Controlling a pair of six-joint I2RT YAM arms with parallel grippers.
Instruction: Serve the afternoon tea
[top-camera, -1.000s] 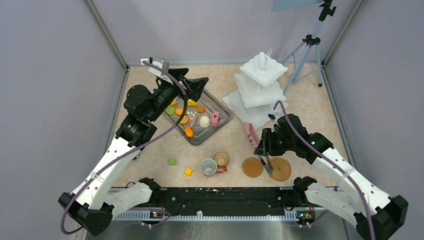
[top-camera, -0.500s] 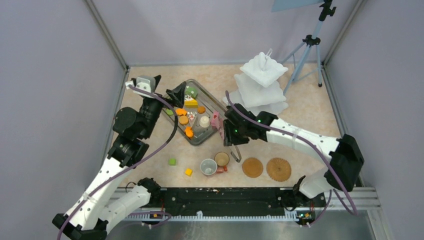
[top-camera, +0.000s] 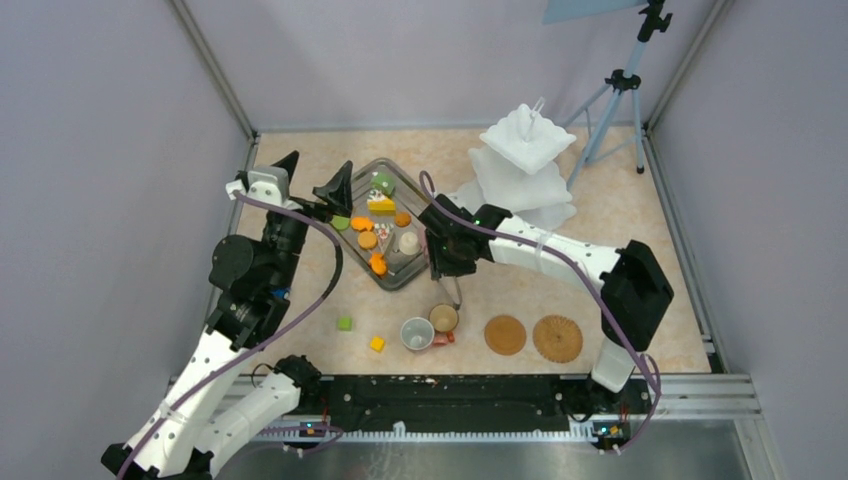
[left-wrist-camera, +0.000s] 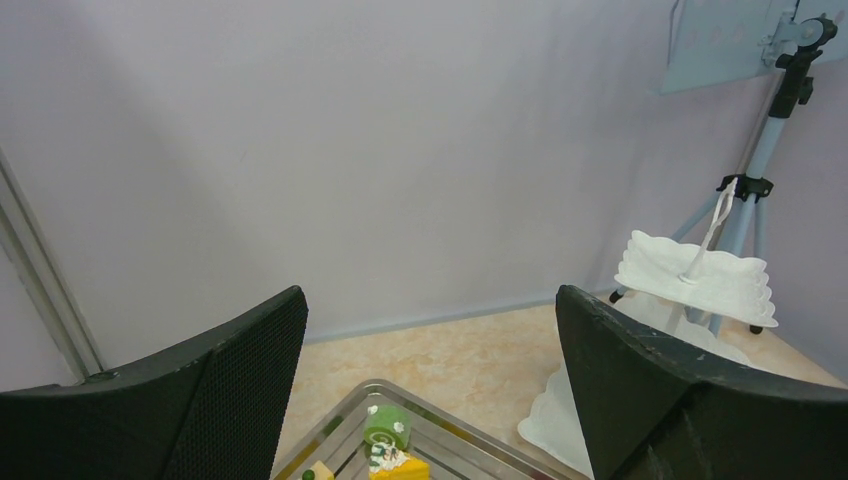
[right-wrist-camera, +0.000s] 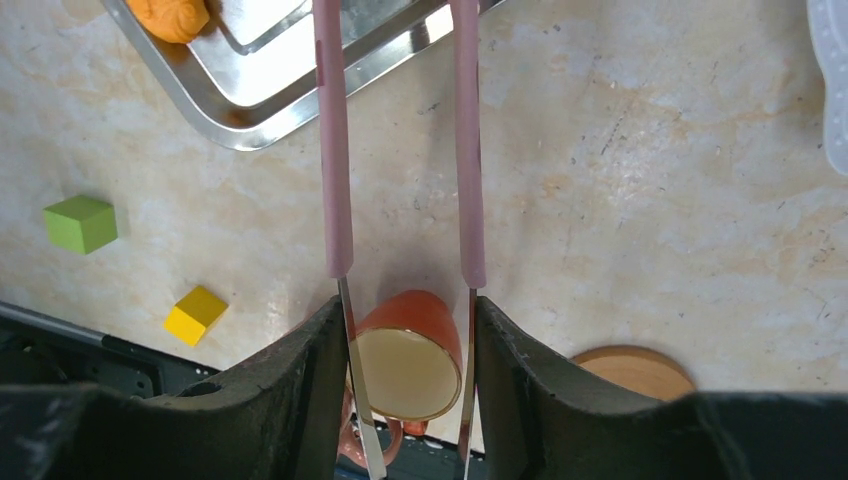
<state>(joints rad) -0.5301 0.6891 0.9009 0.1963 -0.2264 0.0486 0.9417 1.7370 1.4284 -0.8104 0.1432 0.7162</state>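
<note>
Brown mat (top-camera: 505, 335) and a second mat (top-camera: 557, 338) lie side by side, nearest my bases, right of centre, flat on the table. Left of them are a white cup (top-camera: 417, 333) and a brown cup (top-camera: 444, 318), just beside each other. Further left, a yellow cube (top-camera: 377, 344), then a green cube (top-camera: 344, 323), apart from each other.

My right gripper (right-wrist-camera: 407, 310) hangs over the cups, pointing down. Its fingers (right-wrist-camera: 300, 380) pinch the tongs (right-wrist-camera: 335, 150) from outside, one finger on each arm. The tong arms stay parted and run toward the tray. In the right wrist view the brown cup shows between the two arms. Whether the tongs touch the cup I cannot tell.

Past that, the steel tray (top-camera: 440, 250) sits slanted at mid-table. The pastries (top-camera: 367, 240) are all in it: orange rounds, a yellow wedge, a green roll and a white piece. My right arm crosses the tray's right corner.

My left gripper (left-wrist-camera: 430, 300) hovers at the tray's far left edge, fingers (left-wrist-camera: 220, 385) spread wide and looking toward the back wall.

Far right of the tray, the white stand (top-camera: 527, 140) is upright with three tiers. My right arm covers part of the bottom tier. Behind it, in the far right corner, is a tripod (top-camera: 615, 95).
</note>
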